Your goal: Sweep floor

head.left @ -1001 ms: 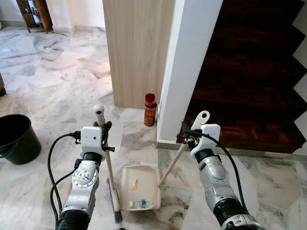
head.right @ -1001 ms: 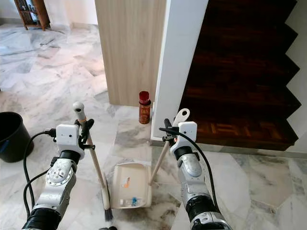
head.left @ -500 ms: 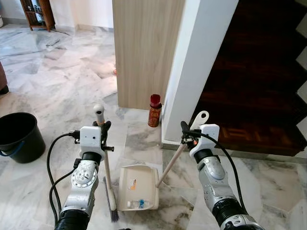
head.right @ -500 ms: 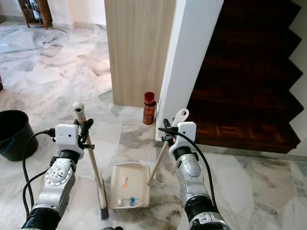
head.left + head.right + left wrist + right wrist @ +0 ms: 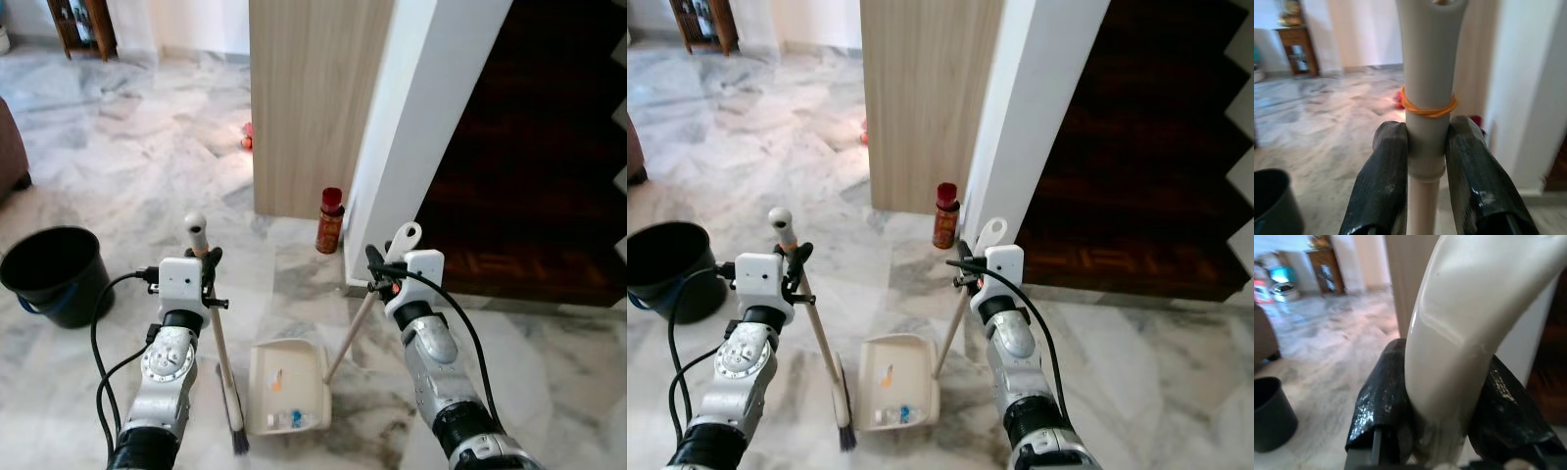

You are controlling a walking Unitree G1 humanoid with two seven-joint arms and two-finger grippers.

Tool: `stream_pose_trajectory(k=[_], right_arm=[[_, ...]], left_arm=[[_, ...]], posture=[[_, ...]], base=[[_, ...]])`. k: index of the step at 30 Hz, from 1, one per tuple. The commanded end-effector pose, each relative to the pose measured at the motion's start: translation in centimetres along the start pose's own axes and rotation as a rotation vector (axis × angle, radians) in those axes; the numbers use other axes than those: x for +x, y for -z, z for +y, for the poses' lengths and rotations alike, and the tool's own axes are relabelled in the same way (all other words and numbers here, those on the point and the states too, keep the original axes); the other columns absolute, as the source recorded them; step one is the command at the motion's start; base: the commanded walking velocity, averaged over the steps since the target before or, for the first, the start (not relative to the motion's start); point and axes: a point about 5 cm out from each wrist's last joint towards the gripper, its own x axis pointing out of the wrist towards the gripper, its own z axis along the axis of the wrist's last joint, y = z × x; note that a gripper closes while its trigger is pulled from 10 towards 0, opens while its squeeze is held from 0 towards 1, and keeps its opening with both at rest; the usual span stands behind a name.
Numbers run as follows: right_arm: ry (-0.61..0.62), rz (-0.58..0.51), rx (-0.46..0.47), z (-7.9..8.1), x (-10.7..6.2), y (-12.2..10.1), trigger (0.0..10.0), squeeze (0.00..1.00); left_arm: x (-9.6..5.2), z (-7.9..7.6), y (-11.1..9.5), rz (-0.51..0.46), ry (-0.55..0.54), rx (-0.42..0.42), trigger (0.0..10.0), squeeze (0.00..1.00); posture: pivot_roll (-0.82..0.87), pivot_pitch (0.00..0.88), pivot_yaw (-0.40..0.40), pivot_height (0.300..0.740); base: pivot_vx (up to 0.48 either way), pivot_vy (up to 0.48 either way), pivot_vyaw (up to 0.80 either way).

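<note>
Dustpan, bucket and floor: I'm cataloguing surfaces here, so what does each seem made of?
Dustpan: likely plastic, cream, smooth moulded tray. Bucket: probably plastic, matte black with a thin rim. Floor: looks like polished marble tile, grey veining and soft reflections.

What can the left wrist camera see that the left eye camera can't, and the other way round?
Left wrist view: an orange rubber band around the broom handle, pinched between the black fingers.

Left eye view: the dustpan with bits in it, held by the right gripper, and a red bottle.

Both: the black bucket, marble floor and left gripper.
</note>
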Motion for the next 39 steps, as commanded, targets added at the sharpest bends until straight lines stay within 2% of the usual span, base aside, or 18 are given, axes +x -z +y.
stream_pose_trajectory(k=[1, 28, 39], right_arm=[[0.004, -0.069, -0.003, -0.21, 0.76, -1.69, 10.0, 0.0], [0.001, -0.067, 0.012, -0.19, 0.79, -1.61, 10.0, 0.0], [-0.01, -0.068, -0.008, -0.01, 0.87, -1.7, 10.0, 0.0]], left_arm=[[0.51, 0.23, -0.88, -0.037, 0.001, 0.013, 10.0, 0.0], [0.5, 0.19, -0.86, -0.037, 0.005, 0.012, 10.0, 0.0], [0.49, 0.19, -0.86, -0.037, 0.007, 0.012, 10.0, 0.0]], posture=[[0.04, 0.0, -0.067, 0.74], [0.04, 0.0, -0.065, 0.74], [0.05, 0.0, -0.066, 0.74]], base=[[0.0, 0.307, 0.0], [0.0, 0.312, 0.0], [0.0, 0.314, 0.0]])
